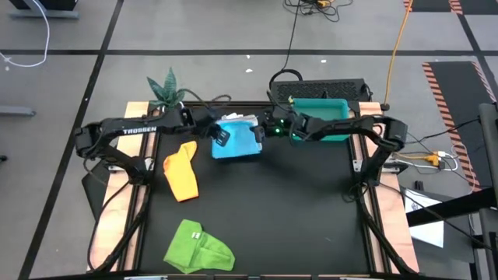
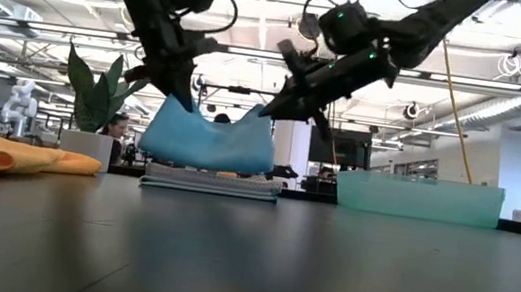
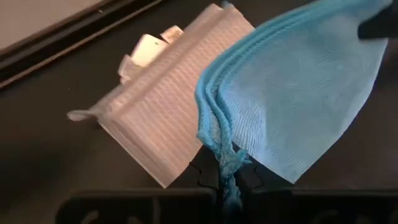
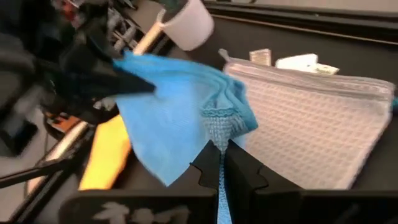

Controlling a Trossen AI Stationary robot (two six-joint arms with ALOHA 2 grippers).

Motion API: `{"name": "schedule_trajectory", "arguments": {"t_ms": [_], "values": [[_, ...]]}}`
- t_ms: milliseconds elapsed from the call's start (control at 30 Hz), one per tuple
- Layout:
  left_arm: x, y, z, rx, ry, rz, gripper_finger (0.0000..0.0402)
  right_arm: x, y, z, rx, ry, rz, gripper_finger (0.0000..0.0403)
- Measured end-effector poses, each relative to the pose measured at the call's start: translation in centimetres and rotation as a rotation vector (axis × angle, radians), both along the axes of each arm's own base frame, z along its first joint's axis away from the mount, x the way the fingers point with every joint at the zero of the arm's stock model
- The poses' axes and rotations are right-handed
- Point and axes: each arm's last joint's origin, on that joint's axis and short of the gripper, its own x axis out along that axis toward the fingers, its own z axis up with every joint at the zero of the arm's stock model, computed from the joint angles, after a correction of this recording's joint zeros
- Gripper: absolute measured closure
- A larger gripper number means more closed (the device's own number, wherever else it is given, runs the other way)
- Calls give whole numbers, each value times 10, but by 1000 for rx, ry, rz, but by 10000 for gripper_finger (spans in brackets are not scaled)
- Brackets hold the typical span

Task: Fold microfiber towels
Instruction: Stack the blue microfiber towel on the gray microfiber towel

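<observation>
Turquoise blue towel (image 2: 209, 139): folded, held slung between left end effector (image 2: 174, 94) and right end effector (image 2: 268, 108), each clamped on a corner; suspended directly over folded white-grey towel (image 3: 168, 112), apparently for stacking.

Bare mat (image 1: 280, 210) ahead lies open; teal tray (image 1: 331, 109) and plant (image 1: 165, 89) apparently crowd the back.

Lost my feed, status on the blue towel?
Both claws, left and right, shut on blue towel. Hanging over folded white stack. Nothing in the way.
</observation>
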Motion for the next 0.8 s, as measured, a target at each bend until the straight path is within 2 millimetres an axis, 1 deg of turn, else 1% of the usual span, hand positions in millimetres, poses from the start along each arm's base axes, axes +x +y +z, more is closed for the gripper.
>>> {"name": "schedule_trajectory", "arguments": {"t_ms": [67,200,433,533,667,800], "values": [[-2,9,-4,-15,10,-17,399,4,-9,-3,1,11,-12,403],[-5,23,-10,-33,32,-27,398,6,-21,-11,5,34,-33,403],[-3,36,-25,-47,65,-62,391,3,-35,-21,6,55,-64,403],[0,38,-33,-56,92,-82,385,3,-38,-25,10,63,-70,403],[0,39,-36,-32,120,-70,369,1,-39,-25,0,72,-69,403],[-1,42,-35,17,153,-42,335,-3,-45,-26,6,86,-86,403]]}}
